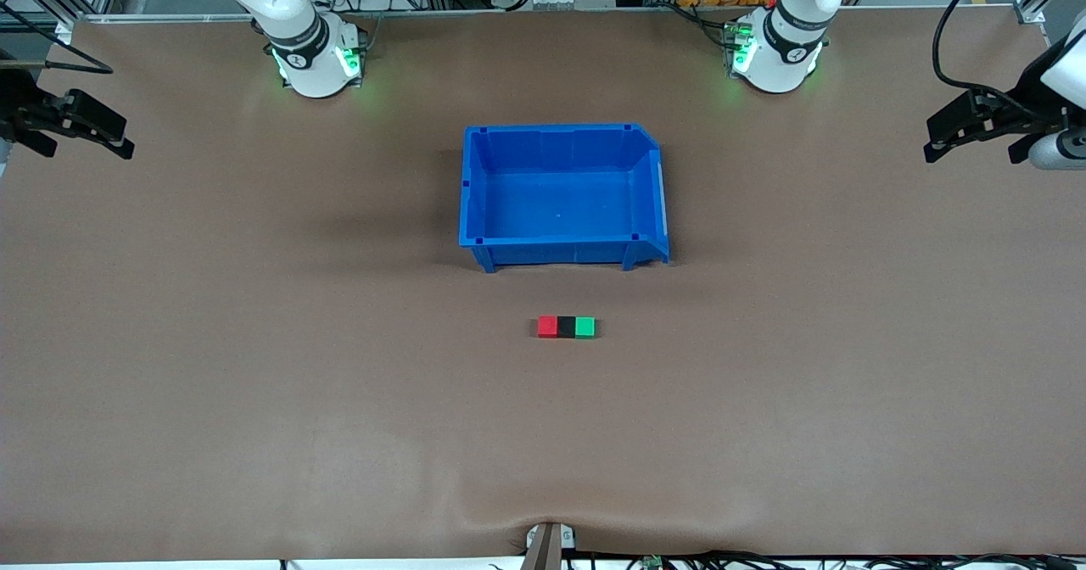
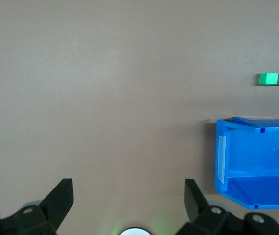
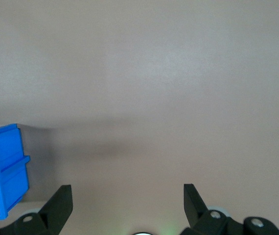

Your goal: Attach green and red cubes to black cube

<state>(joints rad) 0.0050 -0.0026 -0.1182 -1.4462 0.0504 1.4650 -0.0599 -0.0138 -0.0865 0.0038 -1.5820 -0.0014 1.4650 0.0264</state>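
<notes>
Three cubes, red cube (image 1: 547, 326), black cube (image 1: 566, 326), green cube (image 1: 584, 326), are touching at the bin's (image 1: 478, 184) 6 o'clock; left pincer (image 1: 976, 129) and right pincer (image 1: 81, 129) are waiting wide open, empty, over bench (image 1: 254, 341) ends

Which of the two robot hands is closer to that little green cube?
Left, slightly. The left gripper, jaws open, hangs at the left arm's end of the table, the end the green cube faces. The right gripper, also open, waits at the right arm's end, past the red cube.

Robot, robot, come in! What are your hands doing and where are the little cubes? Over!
Left gripper and right gripper open, waiting at table ends. Red cube, black cube, green cube joined in a row, nearer the camera than blue bin. Nothing blocking.
</notes>
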